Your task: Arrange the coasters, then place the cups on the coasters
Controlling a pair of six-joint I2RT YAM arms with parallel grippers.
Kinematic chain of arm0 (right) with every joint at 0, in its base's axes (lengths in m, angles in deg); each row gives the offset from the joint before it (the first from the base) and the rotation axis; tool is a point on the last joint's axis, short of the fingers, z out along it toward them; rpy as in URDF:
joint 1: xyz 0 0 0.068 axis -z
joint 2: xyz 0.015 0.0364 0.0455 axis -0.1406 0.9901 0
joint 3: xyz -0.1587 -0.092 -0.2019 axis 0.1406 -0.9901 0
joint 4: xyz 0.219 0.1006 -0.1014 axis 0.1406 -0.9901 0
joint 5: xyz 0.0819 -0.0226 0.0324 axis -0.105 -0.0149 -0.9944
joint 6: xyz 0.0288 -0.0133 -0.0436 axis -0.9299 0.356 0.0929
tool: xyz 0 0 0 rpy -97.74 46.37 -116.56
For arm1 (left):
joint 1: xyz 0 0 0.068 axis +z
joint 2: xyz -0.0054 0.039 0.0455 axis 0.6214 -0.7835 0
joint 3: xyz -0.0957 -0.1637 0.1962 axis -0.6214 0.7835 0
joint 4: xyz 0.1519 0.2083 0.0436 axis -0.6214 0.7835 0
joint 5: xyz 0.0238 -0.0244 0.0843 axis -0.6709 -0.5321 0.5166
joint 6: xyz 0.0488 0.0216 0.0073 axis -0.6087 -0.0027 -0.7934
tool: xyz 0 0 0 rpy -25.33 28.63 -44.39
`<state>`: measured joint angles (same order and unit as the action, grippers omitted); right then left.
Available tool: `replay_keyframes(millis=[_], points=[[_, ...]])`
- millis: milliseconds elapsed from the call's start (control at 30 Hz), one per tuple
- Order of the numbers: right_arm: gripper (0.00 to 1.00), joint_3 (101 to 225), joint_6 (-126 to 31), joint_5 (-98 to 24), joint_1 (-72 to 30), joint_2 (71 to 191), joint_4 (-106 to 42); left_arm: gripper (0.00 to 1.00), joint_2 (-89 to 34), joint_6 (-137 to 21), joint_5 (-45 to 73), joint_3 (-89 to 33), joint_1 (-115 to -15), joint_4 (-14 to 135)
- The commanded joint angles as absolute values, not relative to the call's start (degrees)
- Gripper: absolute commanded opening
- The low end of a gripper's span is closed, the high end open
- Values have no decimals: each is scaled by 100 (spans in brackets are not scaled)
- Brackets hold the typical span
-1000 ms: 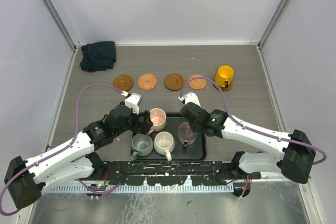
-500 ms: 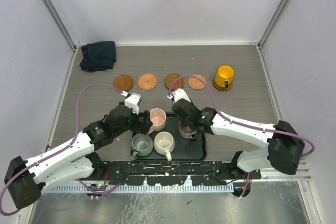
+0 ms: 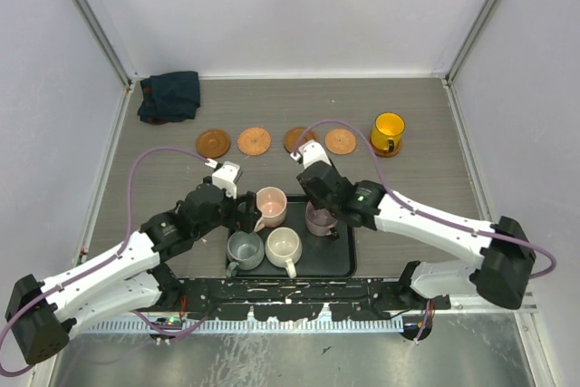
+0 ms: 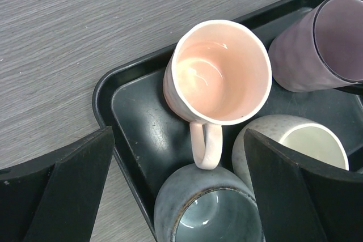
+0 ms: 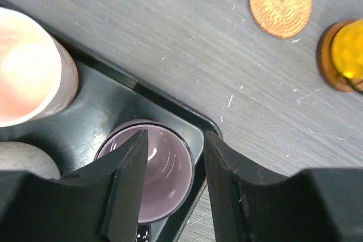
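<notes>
Nearest the arm bases sits the tray (image 3: 343,265), with four cups upright in it. The grey cup (image 3: 243,248) and cream cup (image 3: 284,244) are on its near side, the pink cup (image 3: 270,207) and mauve cup (image 3: 319,222) on its far side.

The left claw (image 4: 178,135) hangs over the tray's left edge, jaws spread wide and empty. The pink cup is just ahead of it, handle pointing back toward the claw.

Now the one that matters: the right claw (image 5: 174,140) is directly above the mauve cup, in the tray's far-right corner. Its jaws are partly apart and grip nothing. One finger (image 5: 127,196) is over the cup's hollow and the other is outside it above the tray's rim, so the cup's rim-side wall stands between them. The cup is mouth up, axis vertical; its handle I can't make out. The right arm is plainly the nearer one, and a pinch on that wall, then a lift, looks like the call.

Beyond the tray's far edge runs a row of coasters (image 3: 255,141). Four are bare, and the fifth, off the far-right corner, carries the yellow cup (image 3: 388,131). The bare flat one next to it looks the handiest target.

The table (image 3: 426,188) is grey wood-grain, lightly scratched. A dark cloth (image 3: 170,95) lies far-left of the tray, and white walls (image 3: 290,6) close it all in.
</notes>
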<state>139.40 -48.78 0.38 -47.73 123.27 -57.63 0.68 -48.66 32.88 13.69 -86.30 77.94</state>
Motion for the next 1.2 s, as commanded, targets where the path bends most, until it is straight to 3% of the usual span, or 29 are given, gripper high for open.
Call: replay_keyframes(millis=[0,167,567,1167], points=[[52,14587,-4920,379,-4781,11683,-6093,98,142,-4902,3375,1371,-8644,7528],[62,14654,-5469,460,-4779,11487,-6741,98,152,-4891,3348,1371,-8648,7452],[66,13422,-6386,-699,-4781,10326,-7027,98,25,-4985,3348,1270,-8641,7530],[67,12795,-6778,-1439,-4790,10698,-6472,98,20,-5005,3332,1134,-8648,7604]])
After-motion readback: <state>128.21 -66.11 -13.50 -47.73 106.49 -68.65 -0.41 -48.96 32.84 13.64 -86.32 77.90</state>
